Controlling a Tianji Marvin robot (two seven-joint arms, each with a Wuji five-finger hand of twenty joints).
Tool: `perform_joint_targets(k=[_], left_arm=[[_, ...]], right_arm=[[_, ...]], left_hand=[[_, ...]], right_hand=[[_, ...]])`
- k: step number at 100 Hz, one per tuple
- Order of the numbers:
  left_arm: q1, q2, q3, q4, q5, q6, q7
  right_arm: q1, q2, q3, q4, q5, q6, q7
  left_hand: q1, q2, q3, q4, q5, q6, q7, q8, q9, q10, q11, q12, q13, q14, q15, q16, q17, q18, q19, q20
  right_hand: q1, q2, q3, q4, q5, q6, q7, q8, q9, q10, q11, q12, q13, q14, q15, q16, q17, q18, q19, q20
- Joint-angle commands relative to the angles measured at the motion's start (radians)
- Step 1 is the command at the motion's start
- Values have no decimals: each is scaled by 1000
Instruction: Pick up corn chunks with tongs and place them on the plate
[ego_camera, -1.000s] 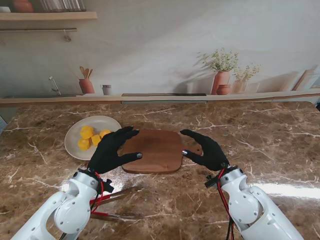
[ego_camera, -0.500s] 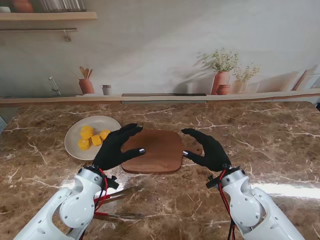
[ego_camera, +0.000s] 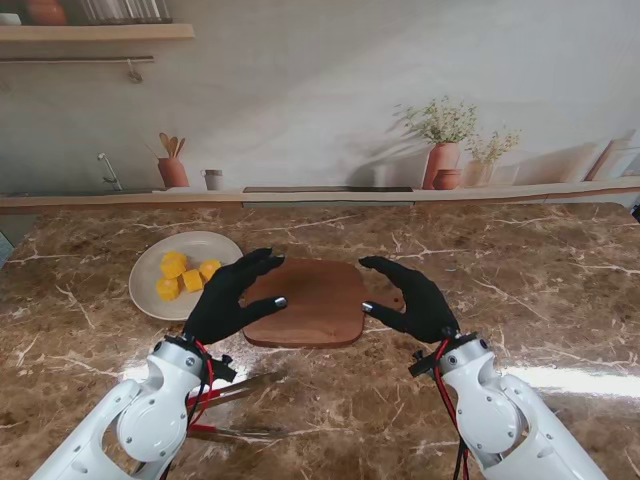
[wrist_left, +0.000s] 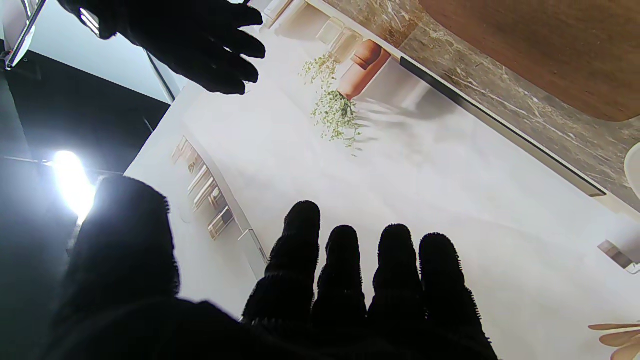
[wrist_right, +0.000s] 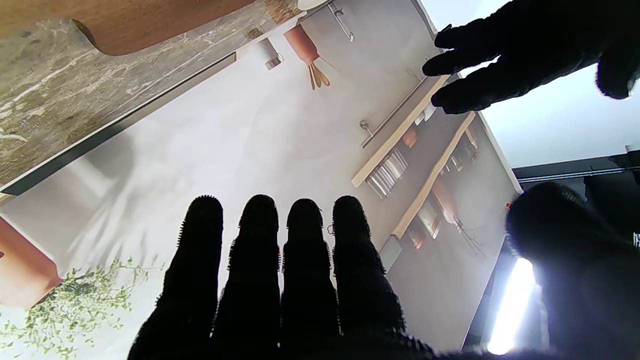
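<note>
Nearly unmoved since half a second ago: left hand (ego_camera: 228, 300) and right hand (ego_camera: 412, 298), fingers spread and empty, over cutting board (ego_camera: 310, 315) at centre; corn chunks (ego_camera: 184, 275) on plate (ego_camera: 150, 262), centre left; tongs (ego_camera: 228, 400) lower left; no legible writing.

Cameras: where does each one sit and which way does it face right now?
Stand view: above the shoulders, looking down at the brown wooden cutting board and the white round plate; both arms show.
Left wrist view: along the left robot hand, towards the back wall.
Right wrist view: along the right robot hand, same wall.
Shared: each wrist view catches the cutting board's edge and the other hand.
</note>
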Motion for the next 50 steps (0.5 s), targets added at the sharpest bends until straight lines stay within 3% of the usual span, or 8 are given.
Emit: perform_joint_targets(k=[1,50], left_arm=[[16,0,-6,-10,6,-2,-6],[36,-2,-14,-18,5,-11,8]], right_arm=[[-7,-2,-3,-4,2,9,16],[-43,3,15,-61,-19,36,23]], left_hand=[[-55,43,-44,31,8,10,9,7,4,-1,-19,-9,5,-4,-8,-14,1,-21,23,0],[-50,43,-44,32,5,5,1,7,7,-1,-24,-11,-3,-3,-13,-14,-12,-5,11,-3]], right_hand=[[-16,11,-24,-24,-10,-33,-3,-8,-13,-16,9,-8,-12,-13,7,-17,5,-4,16,-18],[-10,17,-29,-19,-14,-34,-5,-6,-13,-22,11,8,-21,-14,7,-6,-5,18,29,-4]])
